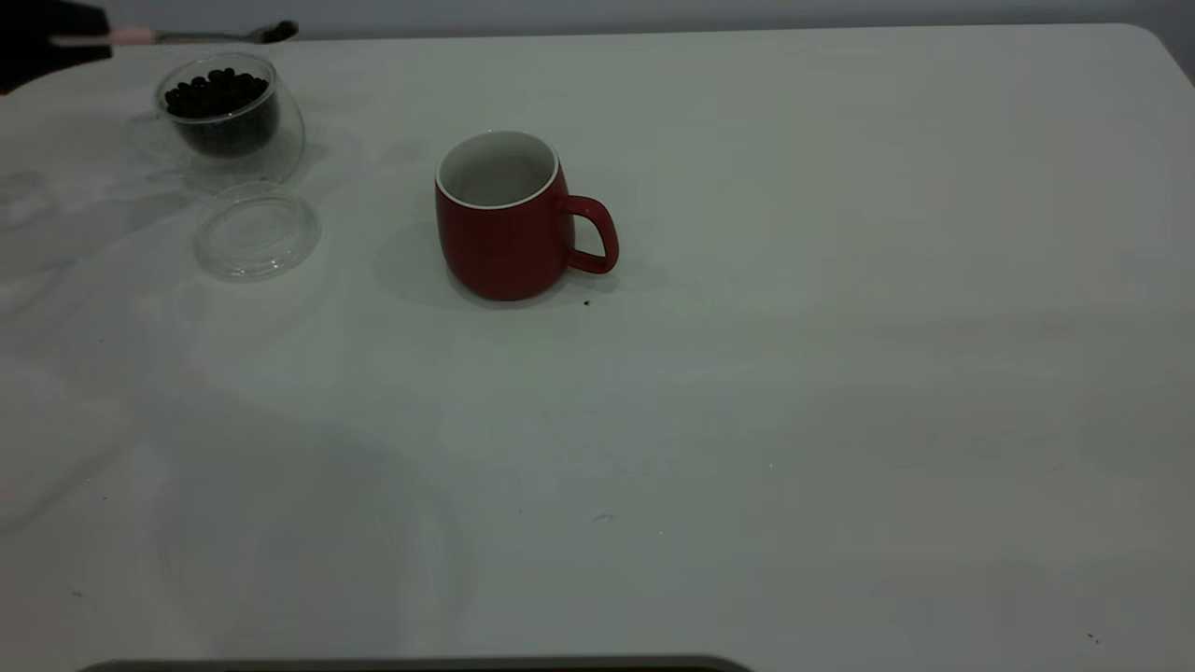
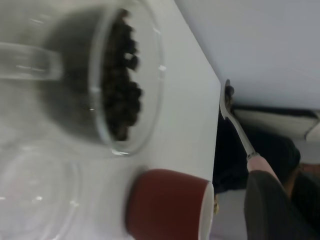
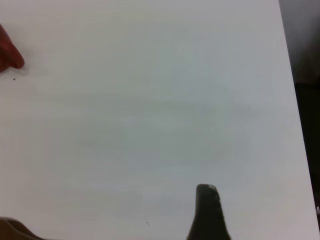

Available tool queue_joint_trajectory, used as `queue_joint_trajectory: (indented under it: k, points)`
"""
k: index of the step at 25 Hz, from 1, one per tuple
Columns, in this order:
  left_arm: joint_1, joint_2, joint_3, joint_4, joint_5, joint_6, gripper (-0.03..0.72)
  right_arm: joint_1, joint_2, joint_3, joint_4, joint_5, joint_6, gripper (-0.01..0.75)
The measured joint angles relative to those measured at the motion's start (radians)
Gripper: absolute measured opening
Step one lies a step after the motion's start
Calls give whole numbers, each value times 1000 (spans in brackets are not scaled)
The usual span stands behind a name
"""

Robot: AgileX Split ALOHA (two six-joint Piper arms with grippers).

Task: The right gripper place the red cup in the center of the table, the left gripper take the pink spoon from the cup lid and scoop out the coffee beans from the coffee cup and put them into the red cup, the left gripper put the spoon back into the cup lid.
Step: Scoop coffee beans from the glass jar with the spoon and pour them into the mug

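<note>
Pink spoon (image 1: 177,36) is up in the air at the far left edge of the table (image 1: 747,420), handle held by the left gripper (image 1: 56,39), bowl pointing right with a dark load of coffee beans in it. The left wrist view shows the same: black finger (image 2: 272,210) clamped on the pink handle, spoon (image 2: 240,127) level, a bean or two sitting in the bowl.

Coffee cup (image 1: 231,117) sits just below/near of the spoon, far left, full of coffee beans (image 1: 217,91). Cup lid (image 1: 257,231) lies flat on the table just nearer than the coffee cup, nothing on it.

Red cup (image 1: 509,219) stands upright left of centre, handle to the right, inside looks white and bare. A dark speck lies on the table near its base.

Right gripper (image 3: 210,212): only one black fingertip visible over bare table at the right side; can't tell how its fingers stand.
</note>
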Motion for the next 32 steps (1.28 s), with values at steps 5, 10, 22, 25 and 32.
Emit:
queue_joint_trajectory:
  k: [5,10,22,25,32]
  points:
    - [-69,-3,0,17,1,-5,123,0,0,0,0,0,0,591]
    - [-138,-3,0,27,1,-6,123,0,0,0,0,0,0,591]
    - [-234,-3,0,91,1,-6,123,0,0,0,0,0,0,591]
    - [-238,-3,0,105,1,-6,123,0,0,0,0,0,0,591]
    - [-256,-3,0,123,1,-6,123,0,0,0,0,0,0,591]
